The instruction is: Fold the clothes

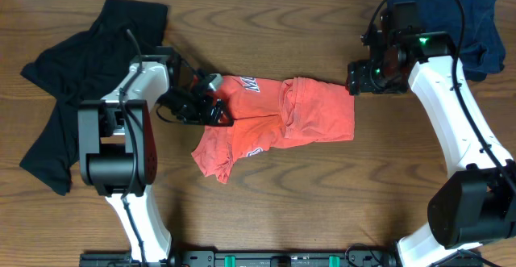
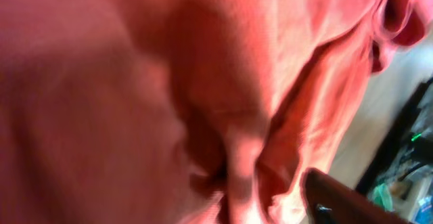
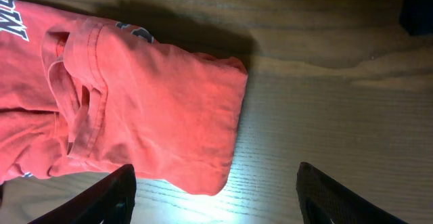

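Table (image 1: 322,186): brown wood grain, takes up the whole overhead view.

Black garment (image 1: 72,73): crumpled, spread over the far-left part of the table and running down the left side. The left arm (image 1: 133,138) partly covers it.

T-shirt (image 1: 306,114): coral red, mid-table, bunched, not flat. Long axis runs left-right. Right end doubled over with a rounded edge, a seam or sleeve fold on top. A corner trails toward the near-left.

Navy garment (image 1: 476,25): heaped in the far-right corner, behind the right arm (image 1: 451,114). Well apart from the T-shirt.

Left gripper (image 1: 205,110): sits on the T-shirt's left edge. Left wrist view is filled with blurred red cloth, one dark finger (image 2: 338,197) at bottom right. It's still wide open and closing, not yet clamped on the cloth.

Right gripper (image 3: 216,204): fingers spread wide, nothing between them. Hovers just beside the T-shirt's right end, bare table under most of the gap, not touching the cloth.

Lettering (image 1: 250,84): white with dark outline, on the T-shirt's far-left part, partly folded under.
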Controlling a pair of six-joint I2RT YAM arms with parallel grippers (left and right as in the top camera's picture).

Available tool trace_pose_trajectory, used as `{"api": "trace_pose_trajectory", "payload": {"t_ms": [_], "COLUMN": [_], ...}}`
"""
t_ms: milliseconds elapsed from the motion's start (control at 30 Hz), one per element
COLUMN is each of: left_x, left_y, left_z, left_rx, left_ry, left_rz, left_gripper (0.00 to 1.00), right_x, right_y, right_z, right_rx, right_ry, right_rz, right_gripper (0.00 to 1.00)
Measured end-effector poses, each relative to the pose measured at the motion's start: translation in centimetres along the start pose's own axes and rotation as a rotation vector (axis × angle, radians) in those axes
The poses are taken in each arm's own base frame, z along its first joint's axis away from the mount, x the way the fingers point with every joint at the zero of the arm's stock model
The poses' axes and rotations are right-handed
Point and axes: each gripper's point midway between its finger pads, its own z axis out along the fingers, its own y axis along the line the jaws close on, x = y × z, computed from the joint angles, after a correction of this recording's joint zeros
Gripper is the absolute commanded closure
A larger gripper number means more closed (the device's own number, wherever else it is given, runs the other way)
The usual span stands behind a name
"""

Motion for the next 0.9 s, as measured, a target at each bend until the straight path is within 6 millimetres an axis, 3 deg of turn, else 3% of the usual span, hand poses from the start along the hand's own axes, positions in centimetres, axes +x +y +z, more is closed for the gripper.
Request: {"api": "trace_pose_trajectory", "payload": {"t_ms": [67, 167, 467, 633, 700, 733, 800, 900], "left_x": [0.1, 0.2, 0.4, 1.3, 1.6, 1.5, 1.3, 0.6], "left_y": [0.2, 0.8, 2.5, 4.6, 5.1, 5.2, 4.9, 3.5], "left_z": [0.5, 1.2, 0.4, -2.3, -4.0, -5.3, -7.3, -9.9], "left_rx": [-0.012, -0.025, -0.067, -0.150, -0.194, -0.222, -0.260, -0.305], "left_ry": [0.002, 0.005, -0.009, -0.034, -0.063, -0.091, -0.140, -0.215], "left_rz": [0.009, 0.007, -0.152, -0.293, -0.332, -0.342, -0.340, -0.303], "left_gripper": [0.68, 0.94, 0.94, 0.94, 0.94, 0.94, 0.94, 0.94], "right_x": [0.0, 0.0, 0.4, 0.9, 0.8, 0.6, 0.0, -0.6], "right_y": [0.0, 0.0, 0.0, 0.1, 0.4, 0.7, 1.4, 3.5], "right_z": [0.0, 0.0, 0.0, 0.0, 0.0, 0.1, 0.4, 1.6], "right_rx": [0.000, 0.000, 0.002, -0.008, -0.024, -0.040, -0.073, -0.165], "right_ry": [-0.001, -0.001, 0.017, 0.036, 0.034, 0.024, 0.000, -0.045], "right_rz": [0.000, 0.000, 0.001, 0.009, 0.016, 0.030, 0.026, 0.002], "right_gripper": [0.27, 0.29, 0.35, 0.46, 0.56, 0.78, 0.98, 0.99]}}
